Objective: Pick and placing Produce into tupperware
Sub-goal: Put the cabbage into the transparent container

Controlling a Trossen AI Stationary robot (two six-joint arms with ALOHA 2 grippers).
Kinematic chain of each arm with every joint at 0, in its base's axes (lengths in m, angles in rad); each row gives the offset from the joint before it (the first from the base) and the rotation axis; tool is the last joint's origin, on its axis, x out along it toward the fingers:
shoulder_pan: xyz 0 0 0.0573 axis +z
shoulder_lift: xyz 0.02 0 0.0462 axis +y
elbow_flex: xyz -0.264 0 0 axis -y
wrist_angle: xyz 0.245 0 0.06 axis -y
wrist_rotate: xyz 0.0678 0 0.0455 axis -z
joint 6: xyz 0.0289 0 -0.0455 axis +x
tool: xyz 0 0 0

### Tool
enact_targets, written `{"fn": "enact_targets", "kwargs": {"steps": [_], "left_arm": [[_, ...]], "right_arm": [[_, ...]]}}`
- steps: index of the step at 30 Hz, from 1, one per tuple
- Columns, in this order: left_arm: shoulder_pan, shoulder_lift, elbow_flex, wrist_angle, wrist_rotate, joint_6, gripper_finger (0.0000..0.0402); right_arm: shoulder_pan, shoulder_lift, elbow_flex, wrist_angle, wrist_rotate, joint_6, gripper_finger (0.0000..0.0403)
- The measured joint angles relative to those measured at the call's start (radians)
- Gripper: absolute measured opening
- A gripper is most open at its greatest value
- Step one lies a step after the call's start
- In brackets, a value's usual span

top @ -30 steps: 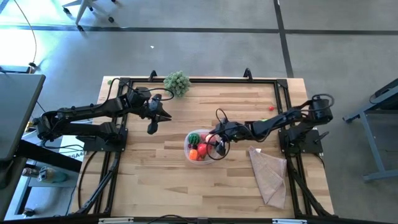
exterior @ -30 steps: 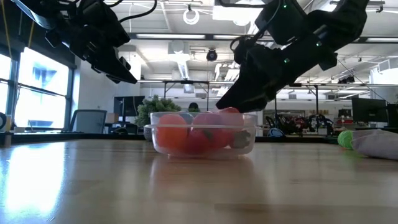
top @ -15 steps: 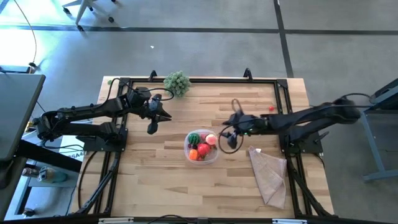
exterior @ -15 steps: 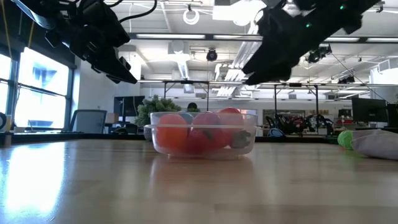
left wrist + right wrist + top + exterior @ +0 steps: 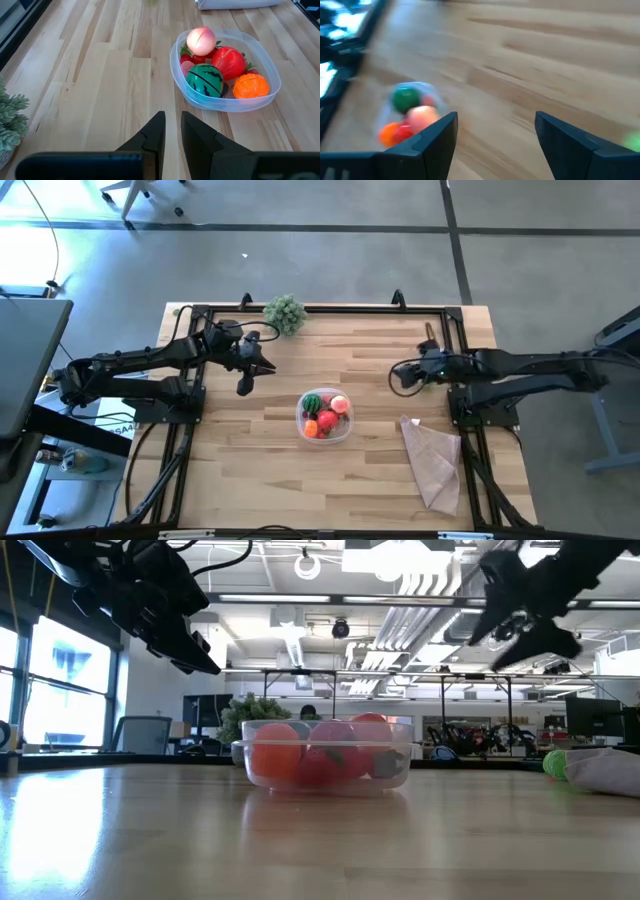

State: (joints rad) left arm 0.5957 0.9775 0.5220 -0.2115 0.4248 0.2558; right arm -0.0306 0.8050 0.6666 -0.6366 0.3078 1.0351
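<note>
The clear round tupperware (image 5: 301, 423) stands on the wooden table near its middle. It holds produce: a green melon (image 5: 205, 80), a pink peach (image 5: 201, 41), a red piece (image 5: 229, 61) and an orange piece (image 5: 250, 86). My left gripper (image 5: 243, 387) hangs shut and empty above the table, left of and beyond the tupperware; its fingers (image 5: 156, 131) point toward it. My right gripper (image 5: 397, 377) is open and empty, raised above the table, right of and beyond the tupperware (image 5: 410, 107). A small green piece (image 5: 553, 762) lies beside the tan cloth.
A tan cloth (image 5: 432, 460) lies at the near right of the table. A bushy grey-green plant clump (image 5: 284, 312) stands at the far edge. Bare wood lies left of and in front of the tupperware. A black frame (image 5: 320, 308) runs round the table.
My right gripper has drawn back from just over the tupperware toward the table's right edge and risen, its arm stretching out along the right side. The produce lies still in the tupperware. My left arm has kept still.
</note>
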Motion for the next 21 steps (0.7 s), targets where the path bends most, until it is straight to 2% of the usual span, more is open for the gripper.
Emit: {"fn": "enact_targets", "kwargs": {"steps": [7, 14, 21], "left_arm": [[0.0, 0.0, 0.0, 0.0, 0.0, 0.0, 0.0051], [0.0, 0.0, 0.0, 0.0, 0.0, 0.0, 0.0051], [0.0, 0.0, 0.0, 0.0, 0.0, 0.0, 0.0051]], "right_arm": [[-0.118, -0.046, 0.0, -0.297, -0.087, 0.117, 0.0257], [-0.215, -0.012, 0.0, -0.402, -0.125, 0.109, 0.0257], [-0.28, 0.079, 0.0, -0.456, -0.142, 0.067, 0.0257]]}}
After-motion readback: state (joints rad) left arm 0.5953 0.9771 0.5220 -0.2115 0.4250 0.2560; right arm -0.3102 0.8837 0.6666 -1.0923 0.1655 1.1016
